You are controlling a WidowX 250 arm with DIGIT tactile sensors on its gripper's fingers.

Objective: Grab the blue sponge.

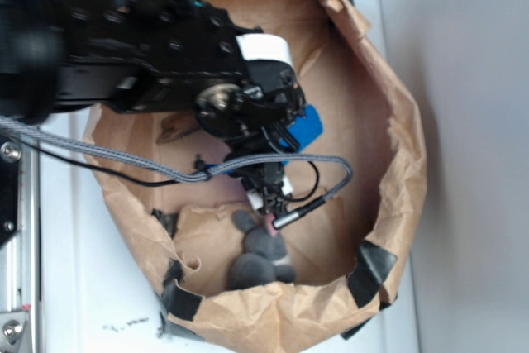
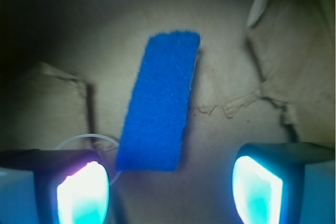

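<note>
End effector (image 2: 170,187) hung spread and empty, pads glowing at 7 and 5 o'clock in the wrist view, so it could straddle the target. The blue sponge (image 2: 159,100) lay flat on the paper bin floor (image 2: 231,66), angled toward 1 o'clock, nearer the left pad; grey plush mouse (image 1: 260,255) sat apart.

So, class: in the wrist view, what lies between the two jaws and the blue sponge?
Nothing but brown paper and a thin white loop of string: the gripper is open, and the sponge lies just ahead, its near end toward the left jaw. The wrist view shows this.
</note>
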